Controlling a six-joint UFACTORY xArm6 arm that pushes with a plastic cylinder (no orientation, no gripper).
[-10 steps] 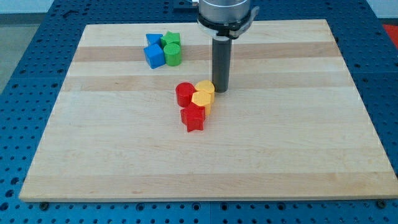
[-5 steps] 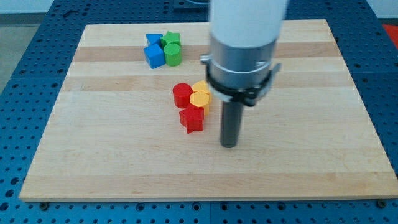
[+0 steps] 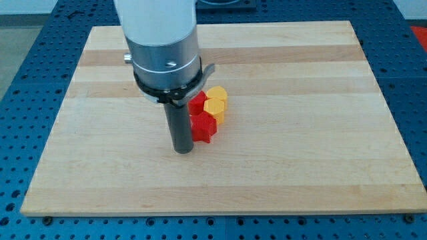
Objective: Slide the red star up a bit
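Observation:
The red star (image 3: 204, 127) lies near the middle of the wooden board (image 3: 300, 133). My tip (image 3: 182, 151) rests on the board just below and to the left of the star, close beside it; I cannot tell if it touches. A red cylinder (image 3: 197, 102) sits right above the star, partly hidden by the arm. A yellow hexagon block (image 3: 215, 105) and a second yellow block (image 3: 218, 93) behind it sit at the star's upper right, touching it.
The arm's wide body (image 3: 163, 47) covers the upper left of the board and hides the blue and green blocks there. Blue perforated table surrounds the board.
My tip moved from the star's lower right, round below it, to its lower left. The arm now hides the blue and green blocks. The star has barely shifted.

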